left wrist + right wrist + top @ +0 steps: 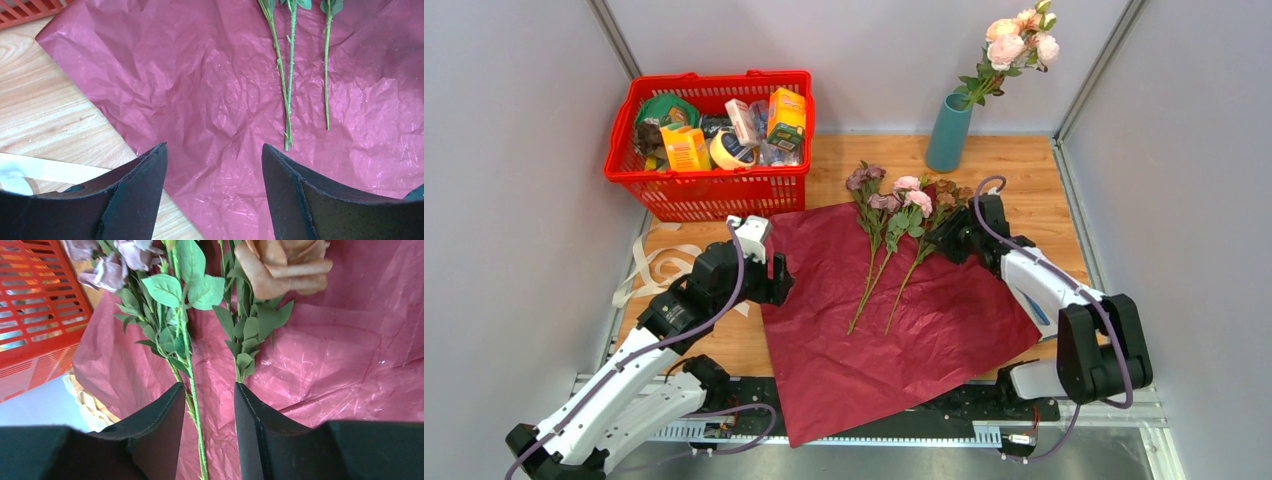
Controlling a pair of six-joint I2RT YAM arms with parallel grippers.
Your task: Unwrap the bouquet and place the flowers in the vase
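The dark burgundy paper (904,320) of the bouquet lies spread flat on the table, and three flowers (894,225) lie on it side by side. The teal vase (949,132) stands at the back and holds pink flowers (1014,45). My right gripper (936,238) is low over the rightmost stems. In the right wrist view the right gripper (209,385) is open and above the green stems (192,390) without pinching them. A peach bloom (280,265) lies just ahead. My left gripper (213,146) hangs wide open over the paper's (200,75) left edge, holding nothing.
A red basket (709,190) full of packets stands at the back left. The loose cream ribbon (659,265) lies on the wood beside the left arm. Grey walls close in both sides and the back.
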